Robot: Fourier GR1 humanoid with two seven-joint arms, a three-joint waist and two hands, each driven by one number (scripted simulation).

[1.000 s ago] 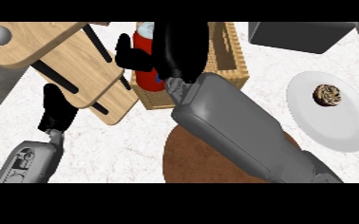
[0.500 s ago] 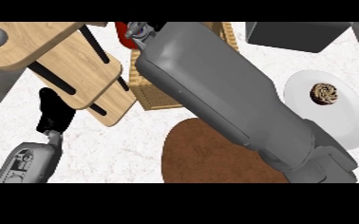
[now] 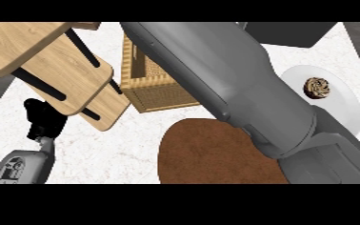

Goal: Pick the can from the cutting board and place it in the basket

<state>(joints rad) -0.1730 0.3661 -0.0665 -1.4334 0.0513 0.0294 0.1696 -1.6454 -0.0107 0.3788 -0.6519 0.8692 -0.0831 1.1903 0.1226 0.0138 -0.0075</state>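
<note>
At the lower left of the frame my left hand (image 3: 41,119) rests beside the tiered shelf, its dark fingers upright and relaxed, holding nothing; I judge it is parked there to stay out of the way. Above it, filling the upper left, lies the pale wooden shelf, crossed by black supports, with no can on the part I can see. Just right of the shelf sits the woven basket (image 3: 151,93), only its near wall and left rim showing. My grey right forearm (image 3: 232,86) sweeps diagonally from the lower right up over the basket, covering most of it. My right hand is past the top edge, so I cannot tell how its fingers stand, nor where the can is. Below the arm lies the brown, rounded cutting board. At the far right, a white plate (image 3: 337,88) carries a small brown pastry (image 3: 318,86).
</note>
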